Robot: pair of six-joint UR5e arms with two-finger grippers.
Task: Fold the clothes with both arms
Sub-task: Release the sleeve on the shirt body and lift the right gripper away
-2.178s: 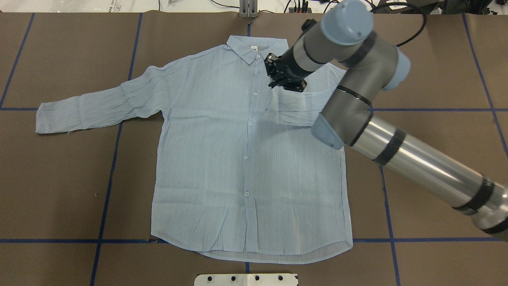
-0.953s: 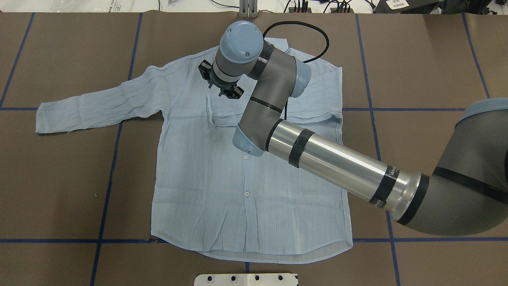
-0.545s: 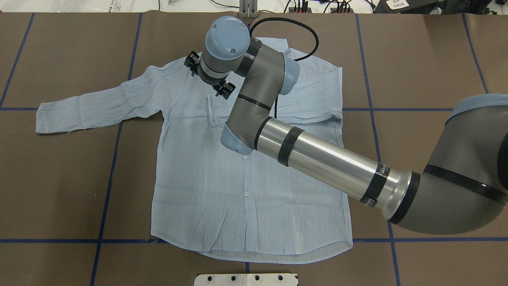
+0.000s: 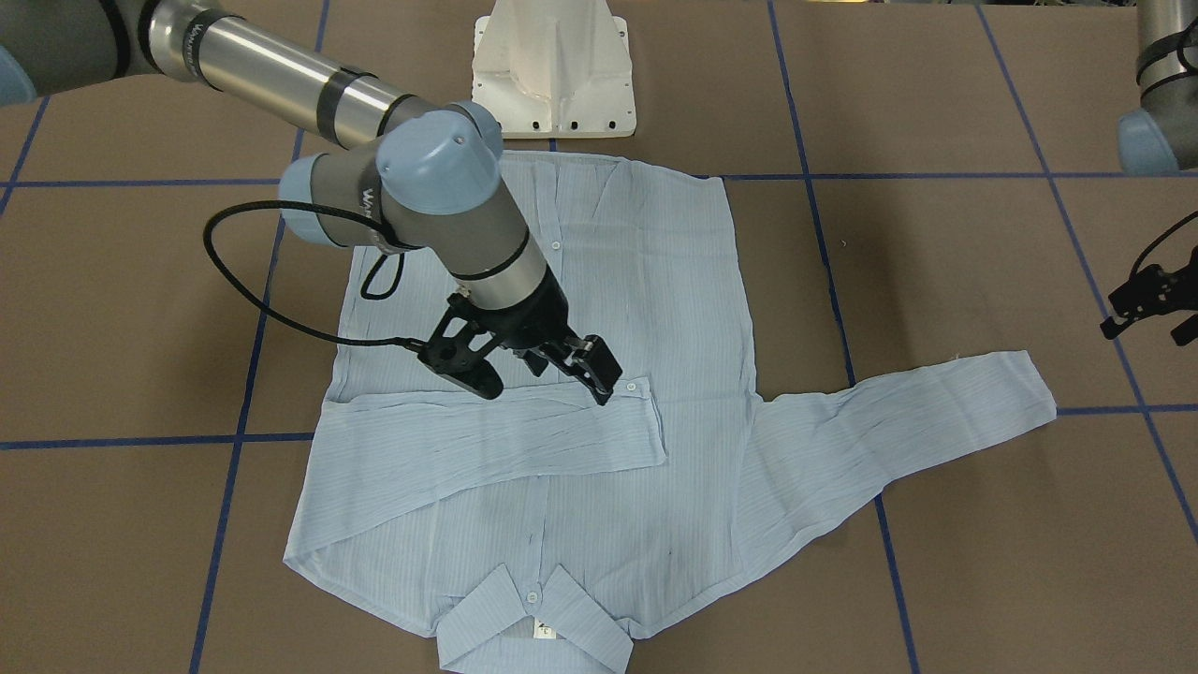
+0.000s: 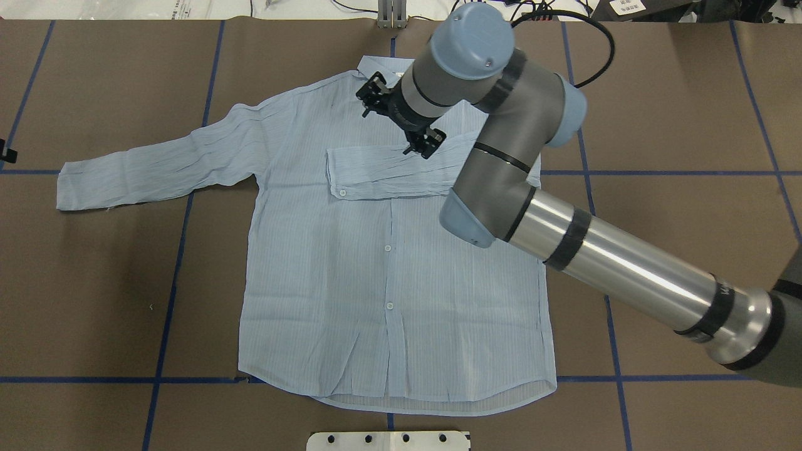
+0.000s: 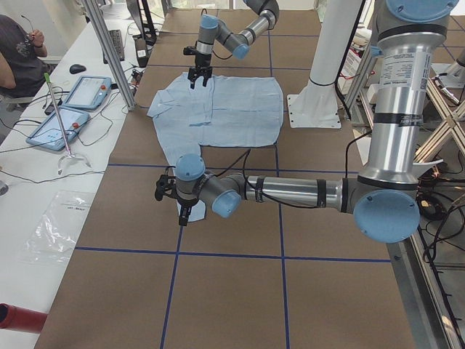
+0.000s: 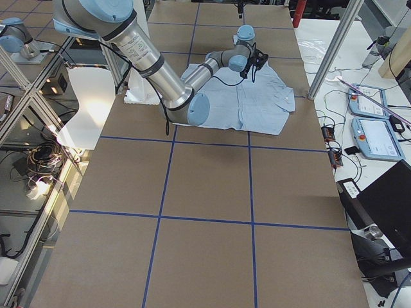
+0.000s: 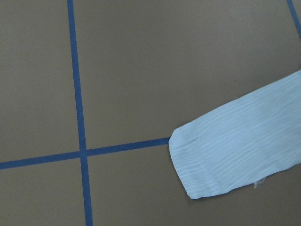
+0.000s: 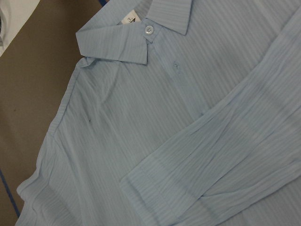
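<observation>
Looking down from overhead, I have the shirt (image 5: 351, 275) lying flat and buttoned on the brown table (image 5: 94, 282) with its grid of blue tape lines (image 5: 169, 300). The hem is toward the white pedestal (image 4: 552, 65) and the collar (image 4: 533, 618) is on the far side. Its right sleeve (image 5: 388, 172) is folded across the chest, with the cuff just past the button row. The left sleeve (image 5: 156, 163) lies stretched out sideways. My right arm (image 5: 595, 257) reaches over the cloth and hides the shirt's right shoulder and armhole from above. The right gripper (image 4: 543, 382) hangs well above the folded sleeve, jaws spread wide and empty. The left gripper (image 4: 1149, 301) hovers above bare table near the left cuff; its jaws are open too. An operator (image 6: 18, 51) sits by two tablets (image 6: 87, 91) off the table's end. Half a second ago the right gripper was farther toward my left, over the other side of the chest. It has since swung back near the collar, and the folded sleeve has stayed where it lay.
</observation>
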